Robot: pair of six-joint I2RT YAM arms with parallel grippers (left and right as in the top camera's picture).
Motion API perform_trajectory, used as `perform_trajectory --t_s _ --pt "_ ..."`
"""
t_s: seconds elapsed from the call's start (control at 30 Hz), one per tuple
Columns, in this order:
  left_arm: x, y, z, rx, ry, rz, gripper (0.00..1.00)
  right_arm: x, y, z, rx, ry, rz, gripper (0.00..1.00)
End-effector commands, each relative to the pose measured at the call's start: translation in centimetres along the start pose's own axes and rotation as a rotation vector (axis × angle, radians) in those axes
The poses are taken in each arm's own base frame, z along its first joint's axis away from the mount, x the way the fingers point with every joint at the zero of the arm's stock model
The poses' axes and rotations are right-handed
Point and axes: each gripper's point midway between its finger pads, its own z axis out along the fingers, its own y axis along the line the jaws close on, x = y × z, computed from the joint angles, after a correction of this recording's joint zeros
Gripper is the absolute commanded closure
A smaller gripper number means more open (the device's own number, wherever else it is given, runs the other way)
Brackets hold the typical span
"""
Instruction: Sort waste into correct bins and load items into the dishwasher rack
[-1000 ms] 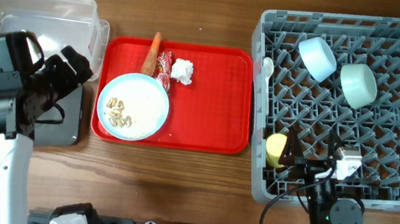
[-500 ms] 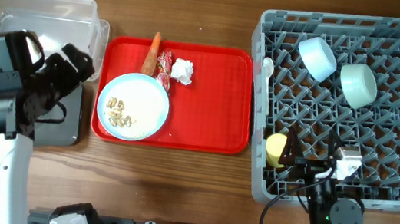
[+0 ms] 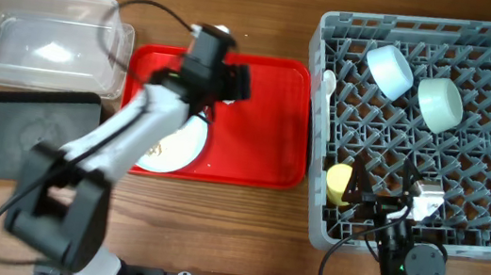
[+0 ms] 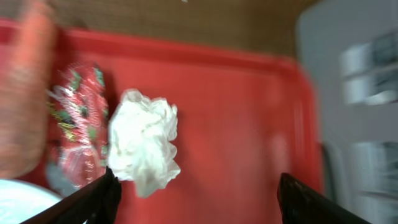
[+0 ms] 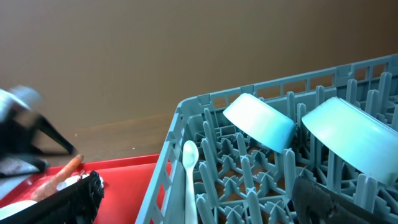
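Observation:
My left gripper (image 4: 199, 200) is open and empty, low over the back of the red serving tray (image 4: 249, 124). The crumpled white tissue (image 4: 144, 146) lies just inside its left finger (image 4: 99, 199). The red wrapper (image 4: 78, 130) and the orange carrot (image 4: 28, 93) lie further left. The pale-blue plate (image 3: 183, 144) with food scraps is partly under my left arm. In the grey rack (image 3: 467, 186) sit two pale bowls (image 3: 389, 71) (image 3: 440, 104), the yellow cup (image 3: 339, 183) and the white spoon (image 5: 189, 174). My right gripper (image 5: 202, 202) is open and empty at the rack's front edge.
The clear tub (image 3: 40, 35) stands at the back left, with the flat black tray (image 3: 32, 133) in front of it. The red tray lies between them and the rack. My left arm (image 3: 132, 132) stretches across the plate.
My left arm has swung from over the black tray to the back of the red tray, above the tissue. The right arm has not moved.

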Motion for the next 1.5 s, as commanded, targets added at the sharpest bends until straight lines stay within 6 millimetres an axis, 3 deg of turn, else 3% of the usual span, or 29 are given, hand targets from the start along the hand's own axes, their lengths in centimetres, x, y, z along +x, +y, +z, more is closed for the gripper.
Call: perform_trajectory --t_s 0.0,0.07,0.13,0.2,0.3,0.37,0.53,0.63,0.73,0.8,0.9,1.0,1.07,1.1,1.17,1.2,1.33,1.43,1.47 --pt "0.5 2.4 4.1 -0.217 -0.076 0.077 0.23 -0.2 0.0 0.0 -0.004 -0.009 0.016 0.00" --pt "1.5 2.9 5.6 -0.229 -0.050 0.076 0.29 -0.2 0.0 0.0 -0.004 -0.009 0.016 0.00" --pt "2.4 3.4 6.6 -0.244 -0.024 0.079 0.42 -0.2 0.0 0.0 -0.004 -0.009 0.016 0.00" --pt "2.6 3.5 6.8 -0.246 -0.018 0.077 0.55 -0.2 0.0 0.0 -0.004 -0.009 0.016 0.00" --pt "1.3 2.4 5.5 -0.210 -0.037 0.071 0.82 -0.2 0.0 0.0 -0.004 -0.009 0.016 0.00" --pt "0.0 1.0 3.7 -0.166 -0.054 0.060 0.96 -0.2 0.0 0.0 -0.004 -0.009 0.016 0.00" --pt "-4.5 -2.2 -3.6 -0.048 -0.160 0.020 0.96 -0.2 0.0 0.0 -0.004 -0.009 0.016 0.00" --pt "-6.8 -1.6 -8.2 -0.031 -0.240 -0.012 0.96 -0.2 0.0 0.0 -0.004 -0.009 0.016 0.00" --pt "-8.8 3.5 -12.2 -0.153 -0.320 -0.112 0.96 -0.2 0.0 0.0 -0.004 -0.009 0.016 0.00" --pt "-9.9 8.4 -14.1 -0.259 -0.356 -0.200 0.96 -0.2 0.0 0.0 -0.004 -0.008 0.016 0.00" --pt "-10.5 15.5 -14.9 -0.369 -0.362 -0.354 0.96 -0.2 0.0 0.0 -0.004 -0.009 0.016 0.00" --pt "-10.4 20.7 -14.0 -0.431 -0.335 -0.452 0.96 -0.2 0.0 0.0 -0.004 -0.009 0.016 0.00" --pt "-10.9 23.4 -13.3 -0.463 -0.349 -0.496 0.92 -0.2 0.0 0.0 -0.004 -0.009 0.016 0.00" --pt "-11.1 24.1 -13.1 -0.469 -0.358 -0.507 0.84 -0.2 0.0 0.0 -0.004 -0.009 0.016 0.00" --pt "-12.3 24.8 -12.6 -0.426 -0.387 -0.509 0.32 -0.2 0.0 0.0 -0.004 -0.009 0.016 0.00" --pt "-12.5 24.5 -12.5 -0.402 -0.389 -0.502 0.17 -0.2 0.0 0.0 -0.004 -0.009 0.016 0.00" --pt "-12.3 21.3 -11.1 -0.261 -0.323 -0.447 0.09 -0.2 0.0 0.0 -0.004 -0.009 0.017 0.00" --pt "-10.4 18.9 -10.0 -0.238 -0.235 -0.407 0.11 -0.2 0.0 0.0 -0.004 -0.009 0.016 0.00" --pt "-9.7 17.7 -9.4 -0.217 -0.197 -0.379 0.17 -0.2 0.0 0.0 -0.004 -0.009 0.016 0.00"
